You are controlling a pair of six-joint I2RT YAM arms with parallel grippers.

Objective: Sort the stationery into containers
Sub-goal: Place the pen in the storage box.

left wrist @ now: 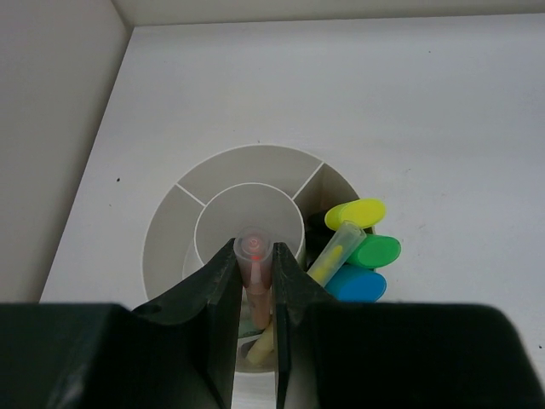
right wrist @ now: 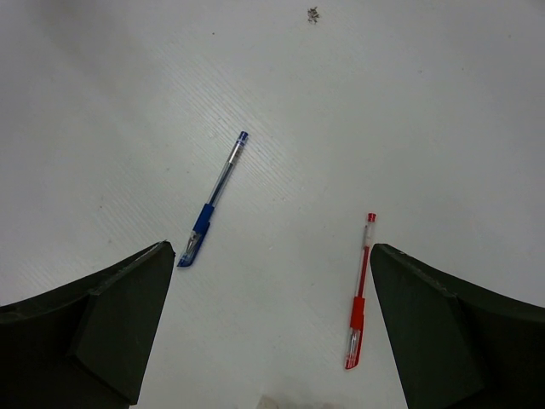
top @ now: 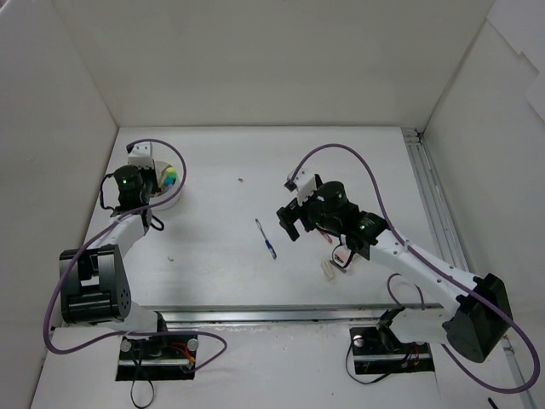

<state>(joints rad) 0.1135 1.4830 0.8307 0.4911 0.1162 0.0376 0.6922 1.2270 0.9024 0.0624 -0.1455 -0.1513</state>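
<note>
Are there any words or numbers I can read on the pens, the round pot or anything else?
No words, numbers or signs can be read in any view.
Blue pen: any print is too small to read.
Red pen: the same, too small.
Highlighters in the white tub: only their coloured ends show, with no labels.
Pink stick between the jaws: no writing shows.

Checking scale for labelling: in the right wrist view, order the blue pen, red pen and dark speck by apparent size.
Largest: the red pen and blue pen, alike in length; red lies nearer the camera, so unranked.
Smallest: dark speck.
</note>
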